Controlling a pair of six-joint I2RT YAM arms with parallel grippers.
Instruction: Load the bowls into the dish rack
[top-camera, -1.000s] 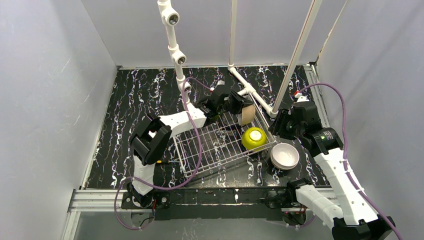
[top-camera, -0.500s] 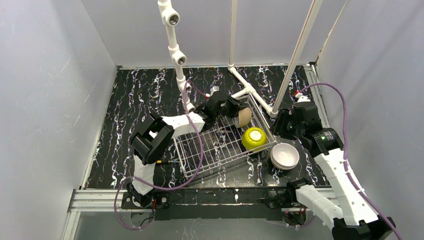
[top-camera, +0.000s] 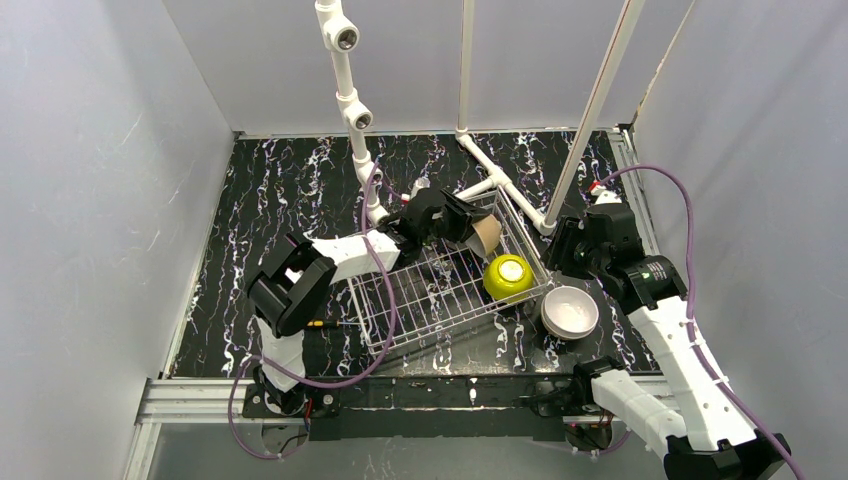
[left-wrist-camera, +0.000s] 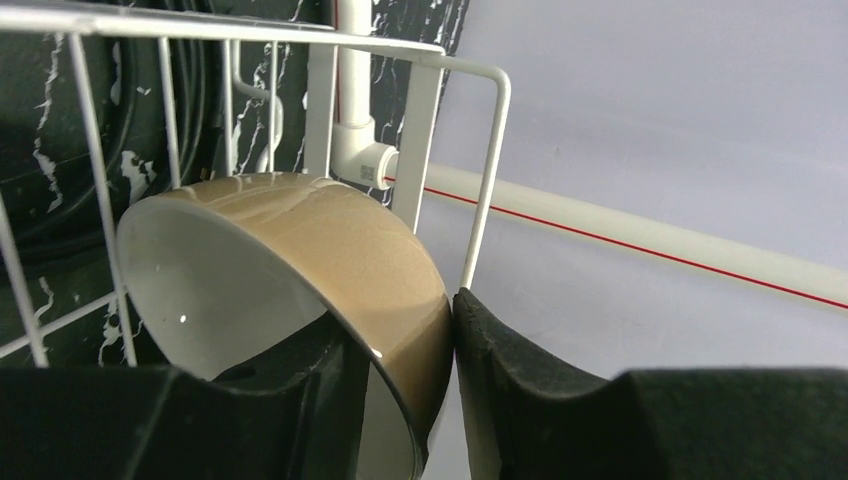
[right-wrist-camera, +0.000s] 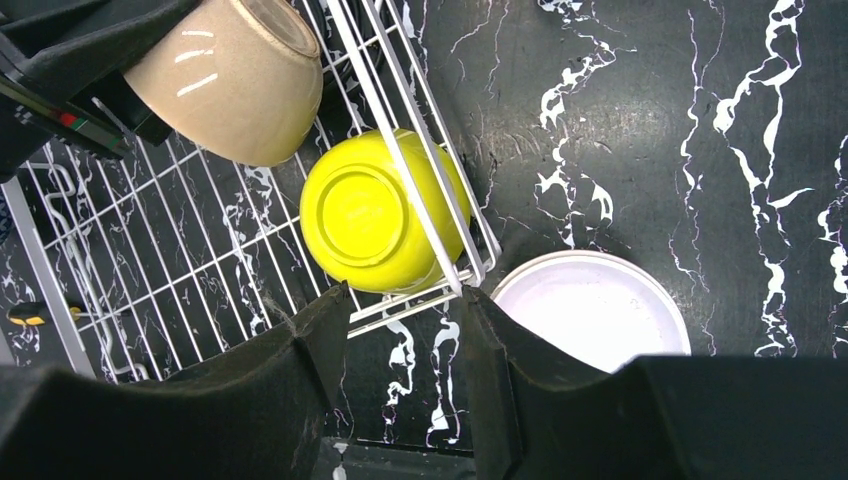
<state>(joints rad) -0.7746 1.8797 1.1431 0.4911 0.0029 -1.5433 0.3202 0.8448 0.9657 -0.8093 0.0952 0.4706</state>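
The black marbled worktop (top-camera: 280, 190) carries everything. A white pipe frame (top-camera: 345, 95) rises from it behind the dish rack (top-camera: 410, 300), and one pipe foot runs along the rack's far right corner. The rack, a white wire basket with low sides, lies skewed on the worktop in front of the arm bases.

The left arm (top-camera: 345, 250) reaches across the rack's far left edge toward its far right corner. The right arm (top-camera: 665, 320) stands off the rack's right side, its wrist bent over the rack's right wall.

Three bowls show. The white bowl (top-camera: 569, 311) sits mouth up on the worktop outside the rack, just beside its near right corner. The yellow-green bowl (top-camera: 508, 277) lies inside the rack against the right wall, its base ring turned upward. The tan bowl (top-camera: 487, 233) is in the rack's far right corner, tipped on its side with its mouth toward the left arm; whether it touches the wires I cannot tell.

The left gripper (top-camera: 462, 222) is opening around the tan bowl's rim, one finger inside the white interior and the other at the glazed outside. The right gripper (right-wrist-camera: 402, 292) hangs above the rack's right wall, over the yellow-green bowl, its fingers spread and grasping nothing.
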